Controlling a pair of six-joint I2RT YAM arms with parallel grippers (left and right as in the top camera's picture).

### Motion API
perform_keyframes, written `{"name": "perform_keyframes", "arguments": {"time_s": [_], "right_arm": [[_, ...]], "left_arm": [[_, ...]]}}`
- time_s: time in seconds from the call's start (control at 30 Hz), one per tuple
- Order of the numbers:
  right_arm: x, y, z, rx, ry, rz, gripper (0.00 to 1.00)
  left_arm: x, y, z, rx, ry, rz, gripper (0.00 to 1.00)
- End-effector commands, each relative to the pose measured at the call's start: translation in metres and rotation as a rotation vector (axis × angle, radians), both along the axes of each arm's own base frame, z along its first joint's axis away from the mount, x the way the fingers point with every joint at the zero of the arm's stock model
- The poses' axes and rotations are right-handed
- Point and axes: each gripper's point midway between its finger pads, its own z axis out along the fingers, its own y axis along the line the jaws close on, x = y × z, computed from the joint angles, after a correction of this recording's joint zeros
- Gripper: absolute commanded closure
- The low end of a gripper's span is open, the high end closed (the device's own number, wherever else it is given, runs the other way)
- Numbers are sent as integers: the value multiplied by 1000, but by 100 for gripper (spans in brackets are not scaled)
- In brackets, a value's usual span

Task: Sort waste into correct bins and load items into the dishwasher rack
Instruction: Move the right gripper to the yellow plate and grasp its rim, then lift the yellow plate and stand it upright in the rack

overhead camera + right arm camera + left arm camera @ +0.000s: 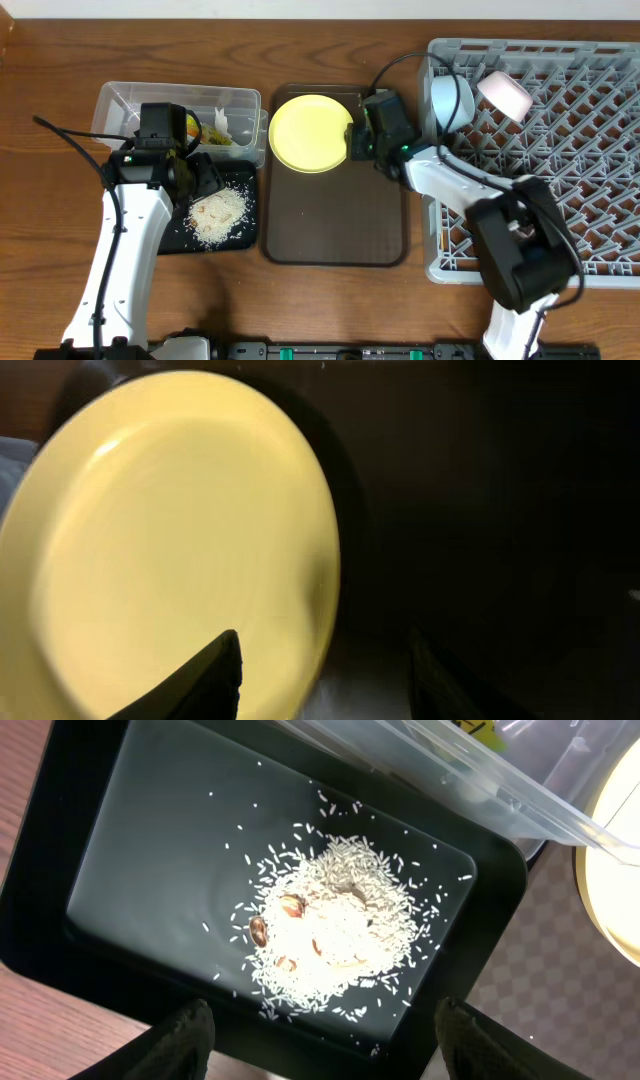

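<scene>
1. The dishwasher rack (pixel 590 120) fills the right side of the overhead view. Its right and lower edges are cut off or covered by the right arm, so much of its floor cannot be checked.
2. The brown serving tray (pixel 335 225) lies at centre. It looks like the staging place for the dishes, and most of it is bare.
3. The clear tub (pixel 120 100) sits upper left, with the black tray (pixel 180 238) just below it. They are side by side, likely so each kind of waste gets its own bin.
4. The yellow plate (pixel 308 132) rests at the upper left of the serving tray, apparently the next item for the rack. It lies flat.
5. The right gripper (pixel 352 142) is at the plate's right rim. In the wrist view its jaws are spread, one over the plate and one beyond its edge, straddling the rim without pinching it.
6. The left gripper (pixel 190 170) hovers over the black tray, jaws wide apart and empty.
7. A light-blue bowl (pixel 450 100) and a pale vessel (pixel 505 92) are tipped in the rack's upper left. Whether the second is a bowl or a cup is unclear.
8. The rice scraps (pixel 335 930) are heaped in the black tray with a few brownish bits mixed in.
9. A snack wrapper (pixel 195 128) and a tissue (pixel 222 125) lie in the tub, partly hidden by the left arm. No chopsticks are visible.
</scene>
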Motion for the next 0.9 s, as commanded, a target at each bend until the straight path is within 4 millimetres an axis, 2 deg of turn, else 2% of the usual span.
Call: {"name": "perform_keyframes", "arguments": {"time_s": [0.0, 0.07, 0.17, 0.23, 0.37, 0.47, 0.6, 0.73, 0.87], "right_arm": [[-2, 7, -14, -5, 14, -30, 51], [-3, 5, -22, -17, 24, -58, 52], [-6, -2, -31, -58, 41, -89, 60], [-8, -8, -34, -85, 50, -110, 74], [-9, -14, -33, -97, 58, -120, 94], [-7, -19, -24, -93, 52, -131, 99], [0, -33, 9, -98, 3, -128, 99], [2, -60, 62, -161, -88, -94, 99], [-12, -99, 117, -274, -163, -81, 99]], "left_arm": [[0, 2, 5, 3, -16, 11, 26], [0, 2, 5, 3, -16, 11, 26], [0, 2, 5, 3, -16, 11, 26], [0, 2, 5, 3, -16, 11, 26], [0, 2, 5, 3, -16, 11, 26], [0, 2, 5, 3, -16, 11, 26], [0, 2, 5, 3, -16, 11, 26], [0, 2, 5, 3, -16, 11, 26], [0, 2, 5, 4, -16, 11, 26]]}}
